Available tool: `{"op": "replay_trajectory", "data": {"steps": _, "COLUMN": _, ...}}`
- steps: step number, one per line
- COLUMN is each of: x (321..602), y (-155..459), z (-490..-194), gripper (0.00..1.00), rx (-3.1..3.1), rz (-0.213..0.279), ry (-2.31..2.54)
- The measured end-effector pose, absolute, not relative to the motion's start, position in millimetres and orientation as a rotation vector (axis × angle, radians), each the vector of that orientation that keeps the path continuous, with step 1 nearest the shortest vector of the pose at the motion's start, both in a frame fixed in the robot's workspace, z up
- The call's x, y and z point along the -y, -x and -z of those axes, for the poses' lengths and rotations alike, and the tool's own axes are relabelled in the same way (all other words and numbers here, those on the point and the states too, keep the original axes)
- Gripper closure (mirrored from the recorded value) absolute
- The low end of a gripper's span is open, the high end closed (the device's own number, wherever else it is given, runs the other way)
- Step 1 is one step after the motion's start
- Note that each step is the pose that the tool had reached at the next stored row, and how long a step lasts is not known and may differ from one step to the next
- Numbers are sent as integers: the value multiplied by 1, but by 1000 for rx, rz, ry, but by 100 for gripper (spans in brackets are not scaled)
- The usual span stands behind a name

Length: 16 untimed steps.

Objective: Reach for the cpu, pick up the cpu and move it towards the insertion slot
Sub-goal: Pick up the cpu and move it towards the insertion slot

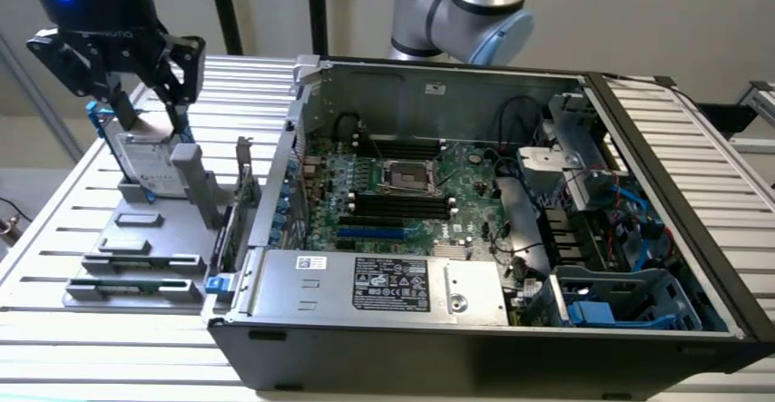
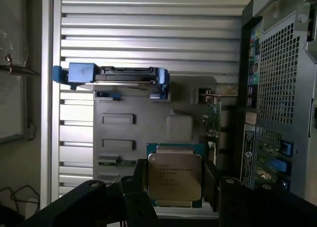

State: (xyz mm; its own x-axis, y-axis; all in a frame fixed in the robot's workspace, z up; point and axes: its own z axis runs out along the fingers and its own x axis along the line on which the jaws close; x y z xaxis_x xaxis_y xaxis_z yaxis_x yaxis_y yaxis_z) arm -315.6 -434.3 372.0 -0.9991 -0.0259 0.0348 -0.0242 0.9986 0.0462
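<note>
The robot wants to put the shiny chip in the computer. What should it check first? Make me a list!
1. The cpu sits between the fingers of the gripper: ok.
2. The cpu lies flat, not tilted: ok.
3. The cpu is apart from the hard drive: ok.
4. The insertion slot is empty, with its dark centre showing: ok.
5. The slot's metal frame is open: cannot tell.
6. The gripper is high enough to pass the case wall: cannot tell.
</note>
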Motion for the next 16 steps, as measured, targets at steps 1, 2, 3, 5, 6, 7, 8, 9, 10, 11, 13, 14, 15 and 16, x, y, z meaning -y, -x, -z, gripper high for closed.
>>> {"op": "replay_trajectory", "data": {"steps": 1, "x": 434, "y": 311, "z": -374, "gripper": 45, "rx": 3105, "rz": 73, "ry": -39}}
{"op": "replay_trajectory", "data": {"steps": 2, "x": 434, "y": 306, "z": -375, "gripper": 45, "rx": 3104, "rz": 76, "ry": -39}}
{"op": "replay_trajectory", "data": {"steps": 3, "x": 434, "y": 302, "z": -377, "gripper": 45, "rx": 3104, "rz": 78, "ry": -39}}
{"op": "replay_trajectory", "data": {"steps": 5, "x": 434, "y": 293, "z": -380, "gripper": 45, "rx": 3104, "rz": 83, "ry": -39}}
{"op": "replay_trajectory", "data": {"steps": 6, "x": 434, "y": 288, "z": -381, "gripper": 45, "rx": 3104, "rz": 86, "ry": -39}}
{"op": "replay_trajectory", "data": {"steps": 7, "x": 434, "y": 284, "z": -383, "gripper": 45, "rx": 3103, "rz": 88, "ry": -39}}
{"op": "replay_trajectory", "data": {"steps": 8, "x": 434, "y": 279, "z": -384, "gripper": 45, "rx": 3103, "rz": 91, "ry": -39}}
{"op": "replay_trajectory", "data": {"steps": 9, "x": 434, "y": 274, "z": -385, "gripper": 45, "rx": 3103, "rz": 93, "ry": -39}}
{"op": "replay_trajectory", "data": {"steps": 10, "x": 434, "y": 270, "z": -386, "gripper": 45, "rx": 3103, "rz": 95, "ry": -39}}
{"op": "replay_trajectory", "data": {"steps": 11, "x": 434, "y": 265, "z": -387, "gripper": 45, "rx": 3103, "rz": 97, "ry": -39}}
{"op": "replay_trajectory", "data": {"steps": 13, "x": 434, "y": 256, "z": -389, "gripper": 45, "rx": 3103, "rz": 101, "ry": -39}}
{"op": "replay_trajectory", "data": {"steps": 14, "x": 434, "y": 252, "z": -389, "gripper": 45, "rx": 3103, "rz": 103, "ry": -39}}
{"op": "replay_trajectory", "data": {"steps": 15, "x": 434, "y": 247, "z": -390, "gripper": 45, "rx": 3102, "rz": 106, "ry": -40}}
{"op": "replay_trajectory", "data": {"steps": 16, "x": 434, "y": 243, "z": -390, "gripper": 45, "rx": 3102, "rz": 107, "ry": -39}}
